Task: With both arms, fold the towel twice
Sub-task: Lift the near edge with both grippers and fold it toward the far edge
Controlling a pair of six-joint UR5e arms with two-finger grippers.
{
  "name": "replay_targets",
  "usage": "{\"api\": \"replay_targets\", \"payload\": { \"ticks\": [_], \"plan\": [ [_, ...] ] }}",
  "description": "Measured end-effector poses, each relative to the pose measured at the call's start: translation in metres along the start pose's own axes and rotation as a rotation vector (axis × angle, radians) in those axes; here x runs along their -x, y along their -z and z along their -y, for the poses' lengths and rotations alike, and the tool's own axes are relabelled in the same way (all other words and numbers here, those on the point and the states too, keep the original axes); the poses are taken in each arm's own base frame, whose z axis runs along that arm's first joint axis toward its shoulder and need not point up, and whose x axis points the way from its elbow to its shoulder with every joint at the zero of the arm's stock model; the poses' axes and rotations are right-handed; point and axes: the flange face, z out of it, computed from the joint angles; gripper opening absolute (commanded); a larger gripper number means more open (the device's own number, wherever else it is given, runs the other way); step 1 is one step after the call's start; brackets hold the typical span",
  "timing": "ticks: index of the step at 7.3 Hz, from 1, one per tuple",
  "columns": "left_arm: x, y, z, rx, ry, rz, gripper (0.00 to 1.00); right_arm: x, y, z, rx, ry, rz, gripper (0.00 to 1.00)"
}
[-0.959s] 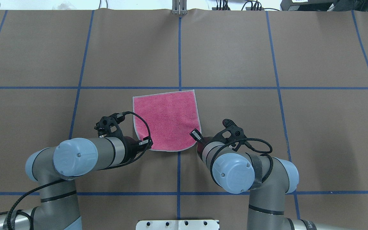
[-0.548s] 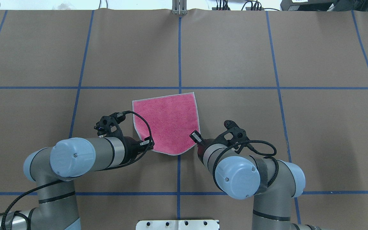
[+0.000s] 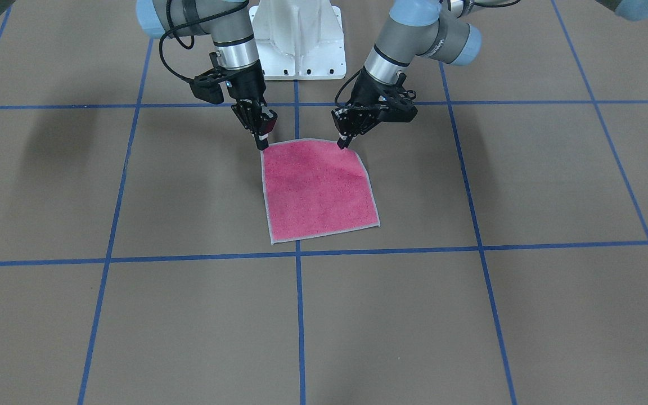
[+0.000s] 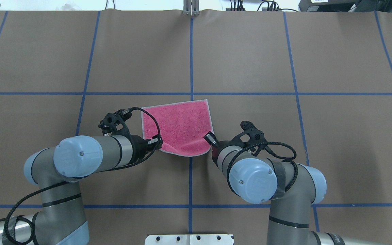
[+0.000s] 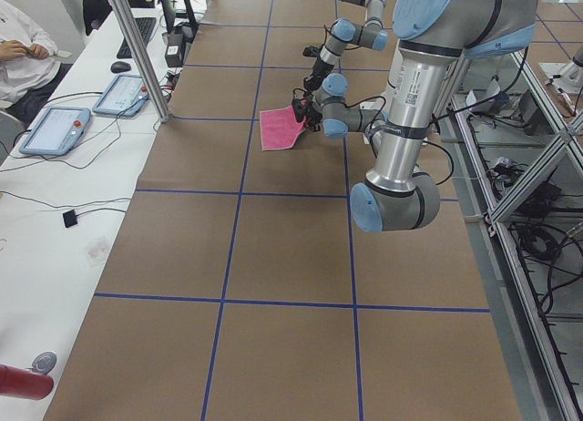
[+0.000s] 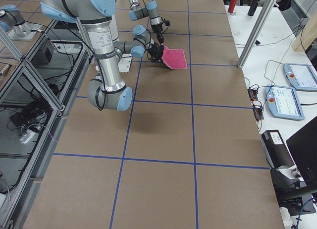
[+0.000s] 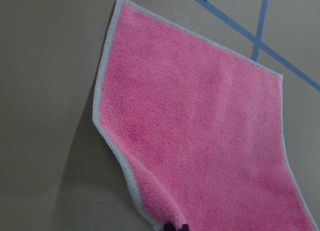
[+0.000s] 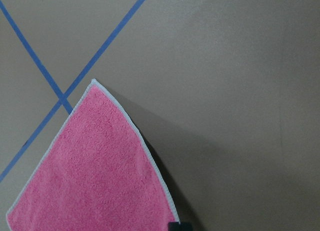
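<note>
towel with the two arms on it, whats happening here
The robot is starting to fold the pink towel. The left gripper and the right gripper each pinch one of its near corners, raised a little off the table, while the far edge lies flat. Pink face up, no fold made yet.

The towel (image 4: 179, 127) is fuzzy pink terry cloth with a pale stitched hem; the worktop (image 4: 250, 58) wears matt brown paper, lined with blue tape (image 4: 243, 93)
</note>
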Motion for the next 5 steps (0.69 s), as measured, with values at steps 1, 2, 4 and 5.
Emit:
{"api": "replay_targets", "payload": {
  "ticks": [1, 2, 4, 5],
  "plan": [
    [-0.003, 0.001, 0.011, -0.019, 0.007, 0.007, 0.00, 0.008, -0.002, 0.009, -0.015, -0.008, 0.007, 0.00],
    [-0.007, 0.002, 0.021, -0.037, 0.013, 0.018, 0.00, 0.016, -0.004, 0.015, -0.027, -0.016, 0.014, 0.00],
    [-0.011, 0.001, 0.032, -0.059, 0.022, 0.036, 0.00, 0.034, -0.010, 0.020, -0.043, -0.028, 0.027, 0.00],
    [-0.012, -0.003, 0.037, -0.066, 0.024, 0.044, 0.00, 0.044, -0.017, 0.021, -0.054, -0.033, 0.028, 0.00]
  ]
}}
